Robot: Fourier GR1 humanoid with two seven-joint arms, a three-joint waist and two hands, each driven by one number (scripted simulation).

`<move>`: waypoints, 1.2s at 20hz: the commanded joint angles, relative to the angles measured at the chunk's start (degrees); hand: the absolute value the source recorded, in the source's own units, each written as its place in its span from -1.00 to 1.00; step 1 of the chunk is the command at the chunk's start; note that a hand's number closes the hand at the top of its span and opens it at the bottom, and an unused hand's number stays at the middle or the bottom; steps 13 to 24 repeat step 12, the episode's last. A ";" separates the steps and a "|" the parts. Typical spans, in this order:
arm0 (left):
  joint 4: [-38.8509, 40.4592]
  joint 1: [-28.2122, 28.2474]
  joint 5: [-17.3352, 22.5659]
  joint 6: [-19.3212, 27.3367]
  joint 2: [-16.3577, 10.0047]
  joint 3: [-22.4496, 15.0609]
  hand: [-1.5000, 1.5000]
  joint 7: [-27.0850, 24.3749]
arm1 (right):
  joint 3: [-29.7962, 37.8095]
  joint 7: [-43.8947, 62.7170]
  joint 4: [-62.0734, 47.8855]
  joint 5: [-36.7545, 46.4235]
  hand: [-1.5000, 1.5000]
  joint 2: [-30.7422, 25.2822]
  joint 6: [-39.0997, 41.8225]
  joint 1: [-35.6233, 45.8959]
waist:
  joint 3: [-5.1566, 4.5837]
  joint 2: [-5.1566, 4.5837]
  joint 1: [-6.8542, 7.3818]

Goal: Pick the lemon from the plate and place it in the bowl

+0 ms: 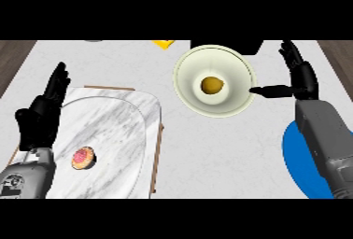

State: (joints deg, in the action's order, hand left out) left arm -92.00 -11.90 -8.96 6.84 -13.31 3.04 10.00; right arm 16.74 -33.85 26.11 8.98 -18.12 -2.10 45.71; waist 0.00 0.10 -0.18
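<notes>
A yellow lemon [212, 84] lies in the middle of a cream bowl [193, 70] at the upper centre of the counter. My right hand [300, 77] stands just right of the bowl, fingers straight and pointing up, thumb stretched toward the bowl's rim, holding nothing. A blue plate [296, 154] lies at the right edge, partly hidden under my right forearm. My left hand [45, 106] is at the left, open with fingers up, resting over the edge of a marble tray [117, 130].
On the marble tray lies a small pink-topped pastry [83, 158]. A wooden board edge [158, 154] shows beneath the tray. A yellow object [164, 44] peeks in at the top edge behind the bowl.
</notes>
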 commanded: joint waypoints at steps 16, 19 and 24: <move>-2.69 -0.28 -2.77 -0.11 2.60 -0.86 0.00 2.84 | -2.06 -0.34 22.05 -5.74 -1.00 -2.82 13.06 -19.81 | 0.01 -0.09 0.24; -2.69 -0.28 -2.77 -0.11 2.60 -0.86 0.00 2.84 | -2.06 -0.34 22.05 -5.74 -1.00 -2.82 13.06 -19.81 | 0.01 -0.09 0.24; -2.69 -0.28 -2.77 -0.11 2.60 -0.86 0.00 2.84 | -2.06 -0.34 22.05 -5.74 -1.00 -2.82 13.06 -19.81 | 0.01 -0.09 0.24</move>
